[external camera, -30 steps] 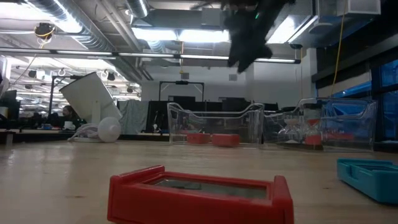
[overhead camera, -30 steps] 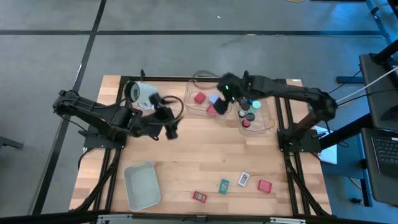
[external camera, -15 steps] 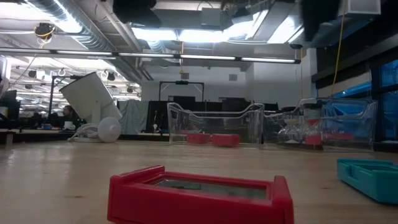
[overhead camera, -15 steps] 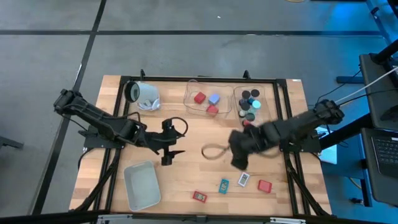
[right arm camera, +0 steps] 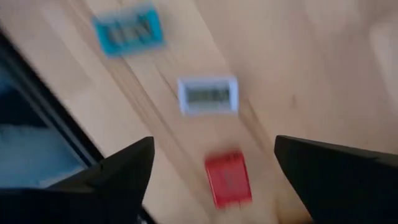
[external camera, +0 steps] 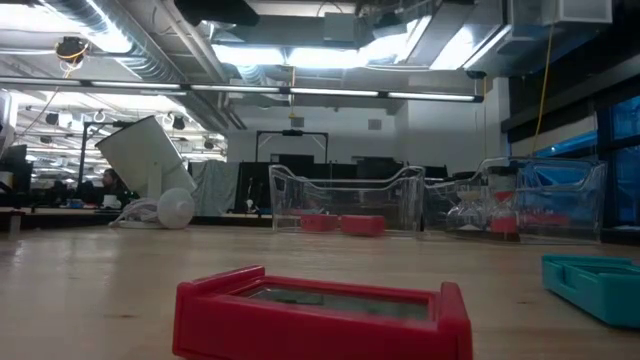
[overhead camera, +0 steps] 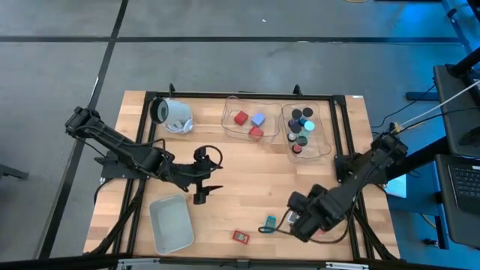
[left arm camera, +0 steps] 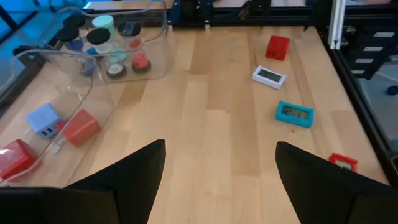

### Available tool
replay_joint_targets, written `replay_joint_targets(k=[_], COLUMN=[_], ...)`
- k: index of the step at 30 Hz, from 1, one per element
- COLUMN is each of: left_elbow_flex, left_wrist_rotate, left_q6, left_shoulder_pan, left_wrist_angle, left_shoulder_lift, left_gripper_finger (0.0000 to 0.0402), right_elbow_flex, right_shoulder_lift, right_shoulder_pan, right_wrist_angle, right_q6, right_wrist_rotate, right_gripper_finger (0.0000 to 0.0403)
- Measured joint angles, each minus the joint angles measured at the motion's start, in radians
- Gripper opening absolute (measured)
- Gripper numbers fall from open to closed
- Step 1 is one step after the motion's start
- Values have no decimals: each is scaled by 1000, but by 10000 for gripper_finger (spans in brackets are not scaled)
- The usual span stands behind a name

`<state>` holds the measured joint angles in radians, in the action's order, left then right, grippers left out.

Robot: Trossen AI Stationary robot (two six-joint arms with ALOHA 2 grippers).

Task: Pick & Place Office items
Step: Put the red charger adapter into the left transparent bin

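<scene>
Right arm's fingers (right arm camera: 211, 180), spread and empty, hover over three small gadgets on the wooden surface (overhead camera: 247, 172): a red gadget (right arm camera: 228, 179) between them, a white timer (right arm camera: 207, 95) just beyond, a teal timer (right arm camera: 127, 29) farthest. Step in hand, as judged: approach for a pick. Next move: descend, centre on one gadget, close. Left arm's fingers (left arm camera: 217, 180), wide open and empty, wait mid-surface, facing the clear bins (left arm camera: 93, 56) of sorted pieces.

A white cylinder (overhead camera: 172, 114) with a dark end lies on its side at the far left of the wooden worktop (overhead camera: 247, 172). Two clear bins (overhead camera: 251, 120) stand along the far edge, and a grey-white bin (overhead camera: 171, 223) sits near the front left.
</scene>
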<state>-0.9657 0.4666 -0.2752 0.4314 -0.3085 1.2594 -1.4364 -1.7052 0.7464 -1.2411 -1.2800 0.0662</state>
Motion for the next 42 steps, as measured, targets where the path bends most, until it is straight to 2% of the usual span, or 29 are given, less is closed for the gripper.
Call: replay_joint_targets(k=[3, 5, 12, 17, 21, 24, 31, 38, 42], left_elbow_flex=[0, 0, 0, 0, 0, 0, 0, 0, -1], left_wrist_rotate=[18, 19, 39, 39, 39, 39, 65, 61, 63], left_q6=[5, 5, 8, 1, 0, 0, -29, -56, -56], left_shoulder_pan=[1, 1, 1, 1, 1, 1, -4, -4, -4], left_wrist_angle=[-1, -1, -1, -1, -1, -1, -1, -1, -1], left_shoulder_lift=[0, 0, 0, 0, 0, 0, 0, 0, 0], left_gripper_finger=[301, 301, 301, 301, 301, 301, 301, 301, 301], right_elbow_flex=[0, 0, 10, 121, 215, 240, 313, 424, 438], right_shoulder_lift=[-44, -71, -122, -120, -120, -120, -118, -119, -117], right_shoulder_pan=[14, 17, 7, -10, -11, -11, -11, -11, -12], right_wrist_angle=[-53, -80, -75, -45, 95, 180, 196, 461, 470], right_q6=[-76, -100, 6, 12, 42, 70, 92, 95, 94], right_wrist_rotate=[-113, -147, -210, -330, -455, -453, -438, -490, -489], right_gripper_finger=[346, 347, 348, 348, 346, 340, 338, 337, 323])
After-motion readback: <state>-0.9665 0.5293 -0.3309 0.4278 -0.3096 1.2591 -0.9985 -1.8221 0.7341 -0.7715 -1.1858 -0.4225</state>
